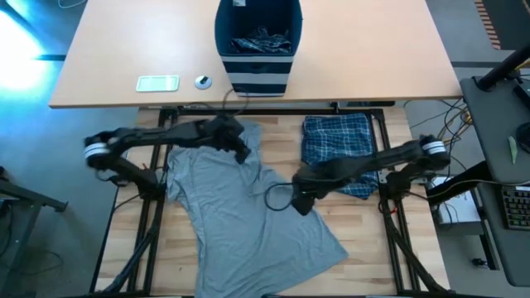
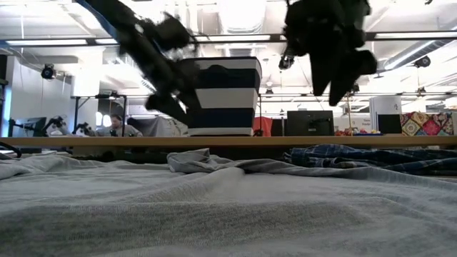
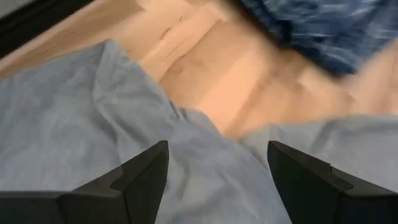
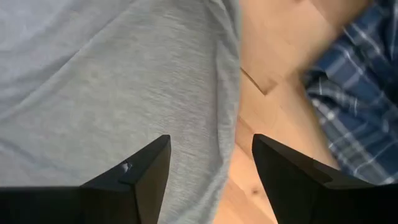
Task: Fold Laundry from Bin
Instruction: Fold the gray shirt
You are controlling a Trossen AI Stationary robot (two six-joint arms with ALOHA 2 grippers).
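Shirt [image 1: 240, 207], grey, lies spread on the counter [image 1: 364, 240], its long axis slanting from the far left toward the near right. Plaid cloth [image 1: 335, 145] lies folded just beside it on the right. Bin [image 1: 257, 41] stands on the far desk [image 1: 116, 50], its contents a dark heap, hard to make out. Left hand [image 1: 240, 149] hangs over the shirt's far edge, fingers wide, empty. Right hand [image 1: 301, 199] hangs over its right edge, fingers apart, empty.

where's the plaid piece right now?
In the high view the folded plaid garment lies on the table's right side, beside the spread grey T-shirt, partly under the right arm, with the bin beyond it.
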